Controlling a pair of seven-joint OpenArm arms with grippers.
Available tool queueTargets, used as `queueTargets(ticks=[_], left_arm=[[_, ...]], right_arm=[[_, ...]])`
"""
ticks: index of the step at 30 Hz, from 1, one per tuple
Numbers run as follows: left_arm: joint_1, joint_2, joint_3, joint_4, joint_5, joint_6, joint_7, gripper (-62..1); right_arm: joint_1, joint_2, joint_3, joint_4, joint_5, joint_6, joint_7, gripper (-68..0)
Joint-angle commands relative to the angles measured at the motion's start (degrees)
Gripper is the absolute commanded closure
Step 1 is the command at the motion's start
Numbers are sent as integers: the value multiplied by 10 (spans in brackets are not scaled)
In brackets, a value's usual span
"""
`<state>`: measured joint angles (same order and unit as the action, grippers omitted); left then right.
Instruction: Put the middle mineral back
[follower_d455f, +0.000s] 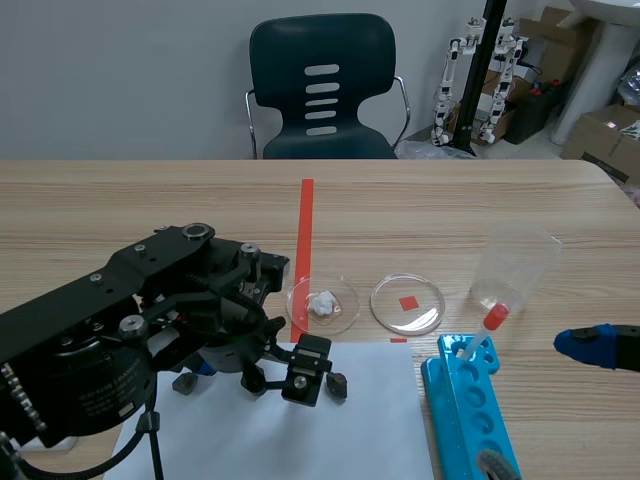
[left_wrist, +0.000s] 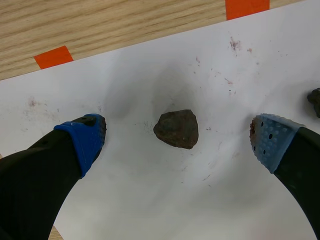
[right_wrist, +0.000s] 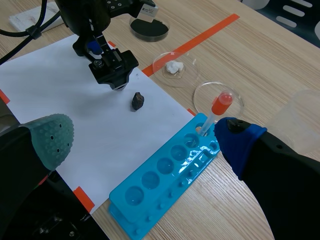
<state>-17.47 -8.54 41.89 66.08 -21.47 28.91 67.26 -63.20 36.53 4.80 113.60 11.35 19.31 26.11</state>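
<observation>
Scene view: your left arm (follower_d455f: 150, 320) hangs over the paper (follower_d455f: 370, 430), with a clear dish (follower_d455f: 407, 303) and a blue rack (follower_d455f: 468, 415) beside it. Left wrist view: your left pincer (left_wrist: 178, 137) is spread, and the middle mineral (left_wrist: 176, 129) lies on the paper between its fingers. Right wrist view: your right pincer (right_wrist: 145, 140) is spread above the rack.

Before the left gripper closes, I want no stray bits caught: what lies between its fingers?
Only one dark mineral, lying on the white paper between the open fingers of the left gripper, touching neither; the left wrist view shows this.
</observation>
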Motion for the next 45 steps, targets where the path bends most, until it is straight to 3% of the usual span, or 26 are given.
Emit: queueTargets(ticks=[1,7,19,45], left_arm=[[-6,9,-1,6,-1,1,-2,-603],[8,-6,-1,25,-2,1,-20,-603],[64,-46,-2,134,-3,1,-70,-603],[64,-50,-2,136,-1,0,-71,-603]], right_arm=[[3,0,0,3,4,0,6,-587],[3,0,0,3,4,0,6,-587],[3,0,0,3,4,0,6,-587],[3,0,0,3,4,0,7,-587]])
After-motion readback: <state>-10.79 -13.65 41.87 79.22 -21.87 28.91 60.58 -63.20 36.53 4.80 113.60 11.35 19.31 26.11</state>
